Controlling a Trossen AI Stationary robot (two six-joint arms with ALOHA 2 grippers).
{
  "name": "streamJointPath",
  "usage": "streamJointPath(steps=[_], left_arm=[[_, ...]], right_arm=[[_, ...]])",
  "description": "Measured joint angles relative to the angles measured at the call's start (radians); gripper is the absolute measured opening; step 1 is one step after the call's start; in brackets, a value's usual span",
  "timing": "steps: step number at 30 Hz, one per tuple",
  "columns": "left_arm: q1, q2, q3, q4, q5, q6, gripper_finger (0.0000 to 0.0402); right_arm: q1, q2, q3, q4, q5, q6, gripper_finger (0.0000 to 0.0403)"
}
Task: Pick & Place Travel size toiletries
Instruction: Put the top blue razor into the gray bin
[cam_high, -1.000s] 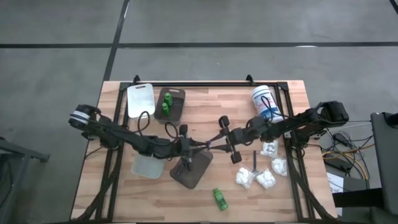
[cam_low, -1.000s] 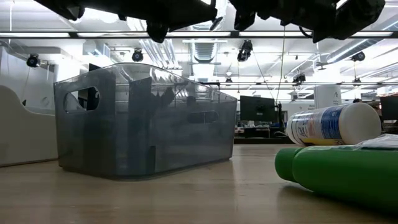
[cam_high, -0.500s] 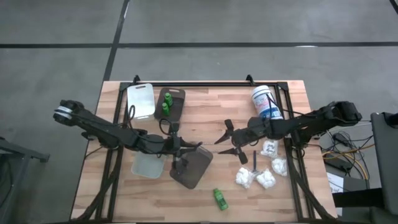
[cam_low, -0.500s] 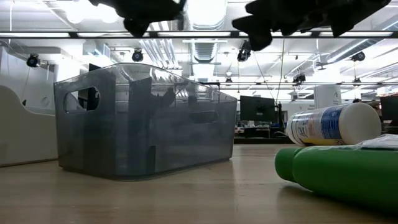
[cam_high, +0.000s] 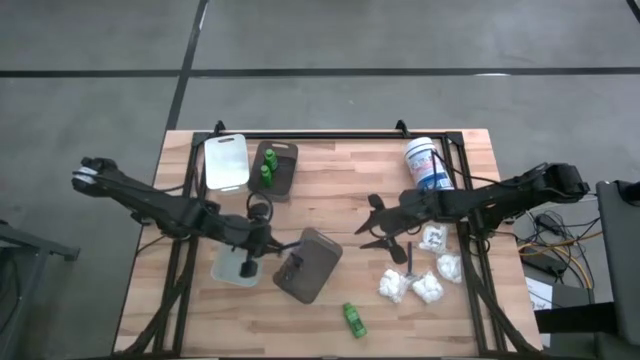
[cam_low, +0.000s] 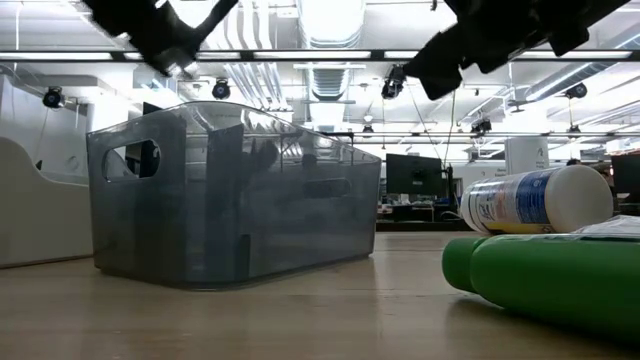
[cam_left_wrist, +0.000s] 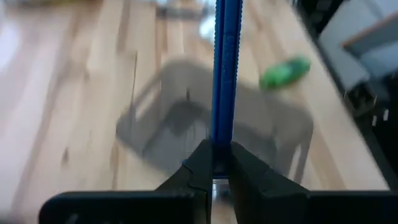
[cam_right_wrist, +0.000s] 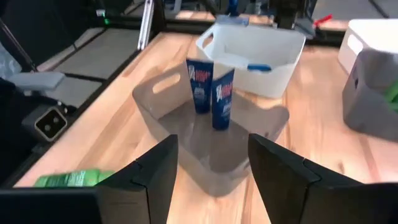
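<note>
High view: the left gripper (cam_high: 248, 262) hangs over the white tray (cam_high: 236, 268), jaws clamped on a blue stick (cam_left_wrist: 225, 74) that stands upright between them in the left wrist view. Just beside it, the grey tray (cam_high: 308, 264) holds two blue tubes (cam_right_wrist: 211, 92). Over the desk (cam_high: 330, 180), the right gripper (cam_high: 374, 228) hovers with jaws apart and empty, near white packets (cam_high: 412, 286). One green bottle (cam_high: 353, 320) lies by the near edge.

Grey floor (cam_high: 100, 60); seemingly strip-lit ceiling (cam_low: 330, 55).
</note>
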Motion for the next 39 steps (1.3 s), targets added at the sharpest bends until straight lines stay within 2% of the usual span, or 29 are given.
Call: streamJointPath(steps=[4, 9, 18, 29, 39], left_arm=[[-0.026, -0.018, 0.000, -0.110, 0.037, -0.037, 0.0034], [-0.078, -0.027, 0.000, -0.162, 0.079, -0.060, 0.0034], [-0.164, -0.027, -0.021, -0.328, 0.082, -0.066, 0.0035], [-0.166, -0.031, -0.152, -0.340, 0.081, -0.066, 0.0035], [-0.165, -0.082, -0.252, -0.342, 0.080, -0.059, 0.0035]], right_arm=[[0.000, 0.007, -0.009, -0.009, 0.000, 0.000, 0.0172], [0.000, 0.007, -0.032, -0.008, 0.000, 0.000, 0.0155], [0.000, 0.007, -0.058, -0.002, 0.000, 0.031, 0.0125], [0.000, 0.007, -0.060, -0.002, 0.000, 0.033, 0.0087], [0.000, 0.007, -0.060, 0.001, -0.001, 0.027, 0.0053]])
